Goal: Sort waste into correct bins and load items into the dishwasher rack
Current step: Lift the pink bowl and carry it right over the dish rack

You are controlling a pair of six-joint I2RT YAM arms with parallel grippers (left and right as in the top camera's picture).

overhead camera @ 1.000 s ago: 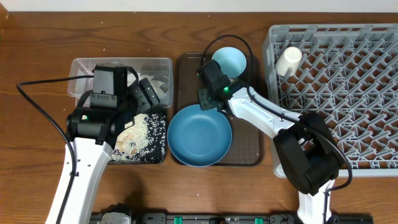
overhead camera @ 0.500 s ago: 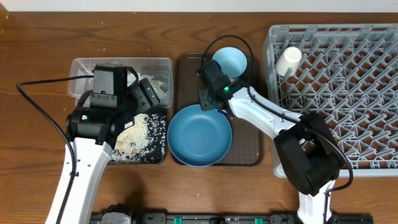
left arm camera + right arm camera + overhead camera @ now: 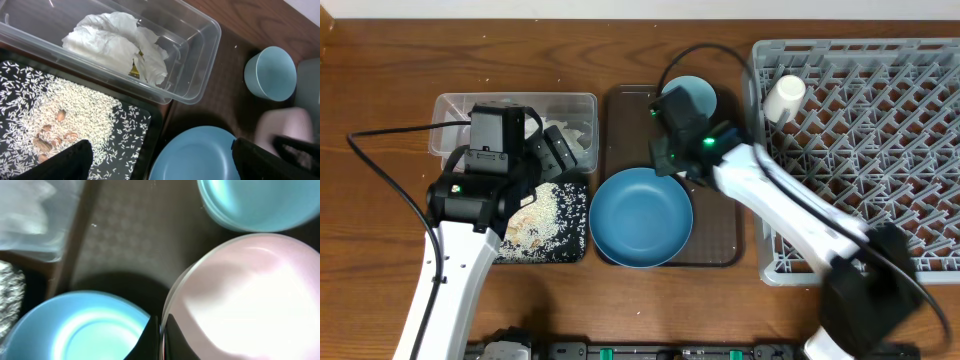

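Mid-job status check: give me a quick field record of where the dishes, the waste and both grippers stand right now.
left gripper: fingers spread open, empty, above black tray
right gripper: fingers shut on rim of small white pink-rimmed bowl
large deep-blue bowl: on brown serving tray
small light-blue bowl: on serving tray, far end
white cup: in dishwasher rack, near its corner
rice: in black tray
tissue paper: in clear tub
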